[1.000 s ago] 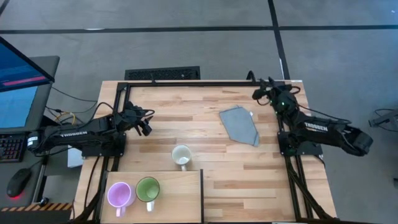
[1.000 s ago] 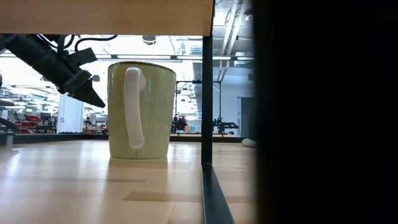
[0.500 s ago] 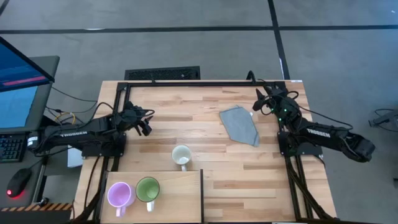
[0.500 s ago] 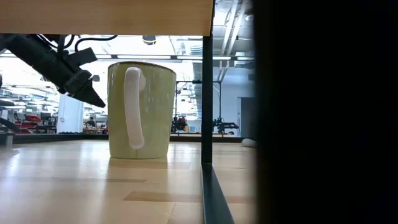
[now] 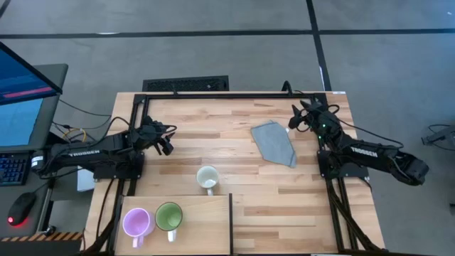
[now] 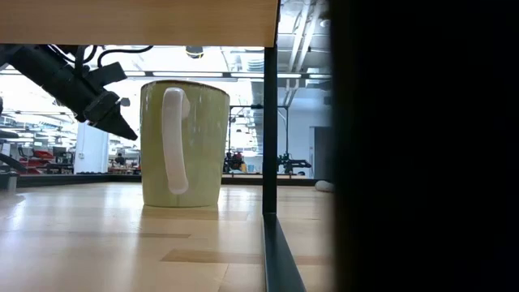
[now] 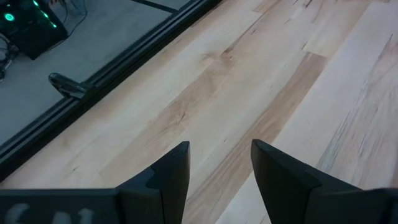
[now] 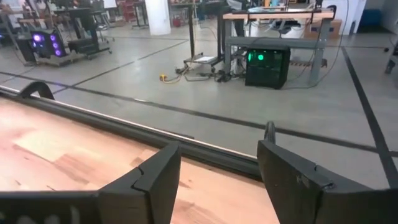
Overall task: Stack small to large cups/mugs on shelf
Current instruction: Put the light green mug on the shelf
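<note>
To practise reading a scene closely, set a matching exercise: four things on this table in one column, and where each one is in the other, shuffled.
Things:
1. purple mug
2. green mug
3. white mug
4. grey cloth

Places:
A. on the plank tabletop, just off the shelf
B. on the shelf, at its outer end
C. on the tabletop near the right arm
D. on the shelf, beside the purple mug

Pairs: 1-B, 2-D, 3-A, 4-C

Two matte black jointed arms — white TROSSEN lettering, looping black cables — each ending in angular dark fingers (image 7: 171,174).
</note>
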`<state>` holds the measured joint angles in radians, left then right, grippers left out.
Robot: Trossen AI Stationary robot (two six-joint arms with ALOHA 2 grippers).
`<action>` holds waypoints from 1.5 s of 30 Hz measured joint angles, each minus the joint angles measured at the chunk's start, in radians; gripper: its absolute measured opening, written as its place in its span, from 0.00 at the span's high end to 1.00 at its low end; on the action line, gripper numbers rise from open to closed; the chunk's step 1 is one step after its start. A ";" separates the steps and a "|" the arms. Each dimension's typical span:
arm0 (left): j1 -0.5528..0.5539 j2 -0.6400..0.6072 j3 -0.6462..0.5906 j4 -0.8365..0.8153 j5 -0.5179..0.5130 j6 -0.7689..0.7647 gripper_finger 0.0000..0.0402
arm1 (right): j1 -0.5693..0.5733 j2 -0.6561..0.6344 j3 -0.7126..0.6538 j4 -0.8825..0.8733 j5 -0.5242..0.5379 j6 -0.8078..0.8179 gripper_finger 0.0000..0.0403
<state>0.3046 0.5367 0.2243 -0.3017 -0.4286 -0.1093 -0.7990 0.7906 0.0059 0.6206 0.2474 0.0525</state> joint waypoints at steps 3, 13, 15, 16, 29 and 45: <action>0.000 0.000 0.000 0.004 0.000 0.009 0.59 | 0.000 0.000 0.000 -0.004 0.000 0.000 0.42; 0.000 0.000 0.000 0.009 0.000 0.022 0.59 | 0.000 0.000 0.000 -0.009 0.000 0.000 0.42; 0.000 0.000 0.000 0.009 0.000 0.022 0.59 | 0.000 0.000 -0.001 -0.009 0.000 0.000 0.42; 0.000 0.000 0.000 0.009 0.000 0.022 0.59 | 0.000 0.000 -0.001 -0.009 0.000 0.000 0.42; 0.000 0.000 0.000 0.026 0.005 0.035 0.59 | 0.000 0.000 -0.001 -0.009 0.000 0.000 0.42; 0.000 0.000 0.000 0.197 0.163 0.211 0.59 | 0.000 0.000 -0.001 -0.009 0.000 0.000 0.42</action>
<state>0.3042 0.5367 0.2243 -0.1048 -0.2658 0.1013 -0.7990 0.7906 0.0048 0.6113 0.2477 0.0528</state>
